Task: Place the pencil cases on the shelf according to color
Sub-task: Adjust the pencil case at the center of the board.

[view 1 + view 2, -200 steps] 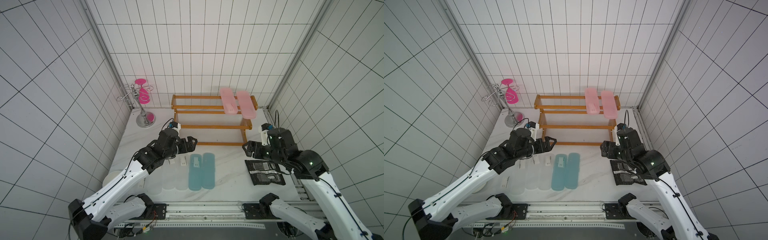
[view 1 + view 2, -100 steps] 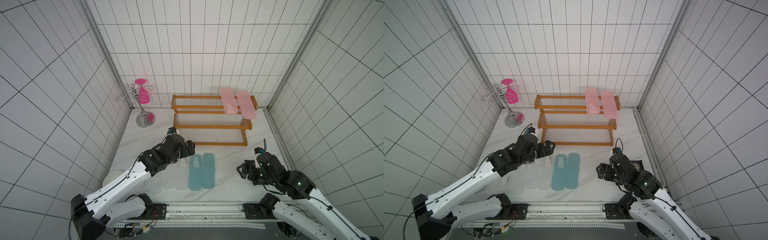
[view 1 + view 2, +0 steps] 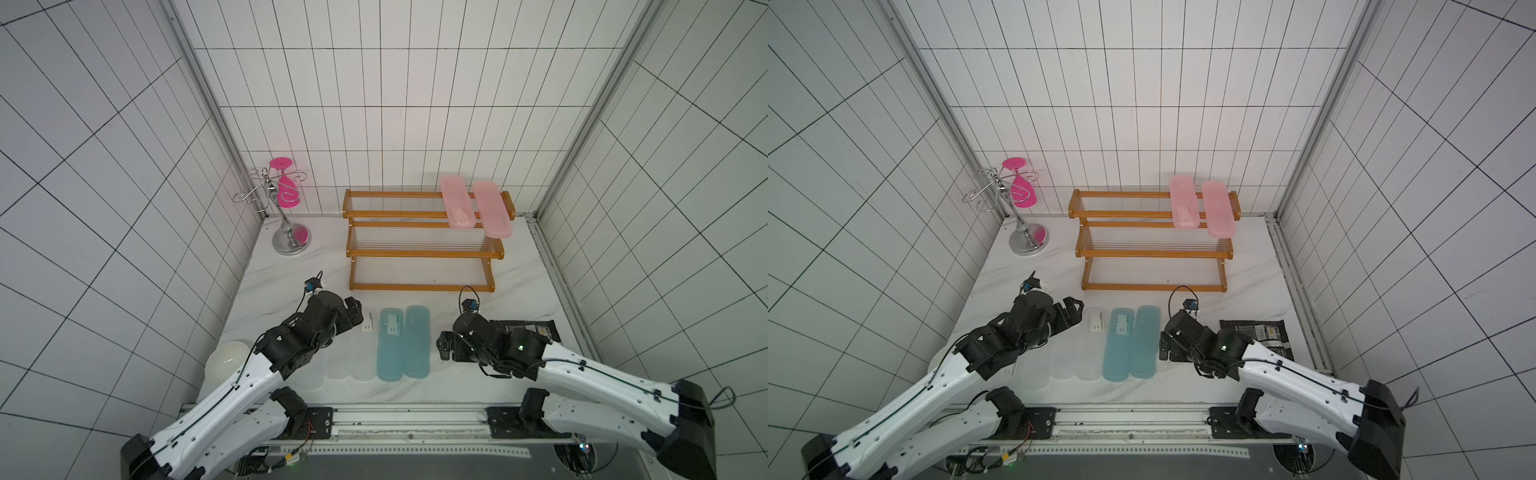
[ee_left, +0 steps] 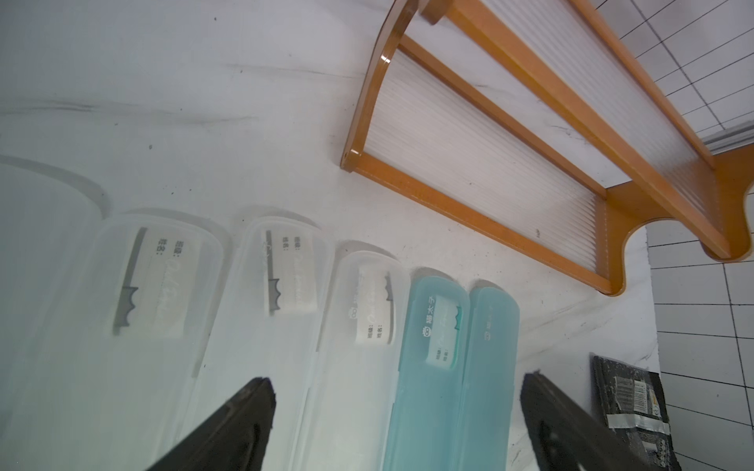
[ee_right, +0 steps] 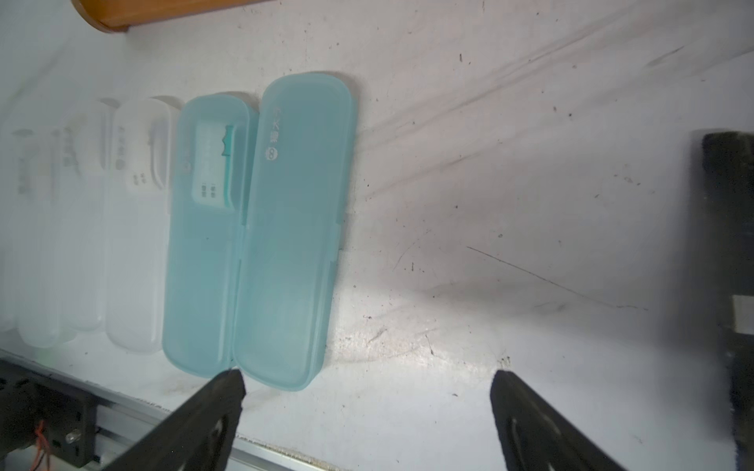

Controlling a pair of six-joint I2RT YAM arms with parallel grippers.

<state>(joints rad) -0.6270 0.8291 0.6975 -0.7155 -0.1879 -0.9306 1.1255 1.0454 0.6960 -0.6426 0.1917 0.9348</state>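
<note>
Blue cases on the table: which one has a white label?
The blue case beside the clear cases; its white label shows. The other blue case, nearer the right gripper, has only a printed logo.

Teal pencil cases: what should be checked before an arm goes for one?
1. Right gripper open and empty: ok.
2. Left gripper open and empty: ok.
3. Teal pencil cases flat on the table, side by side, nothing on top: ok.
4. Right gripper centred over a teal case: not ok; its jaws straddle bare table beside them.
5. Shelf middle tier free: ok.
6. Pink pencil cases together on the top tier: ok, though they overhang its front rail.
</note>
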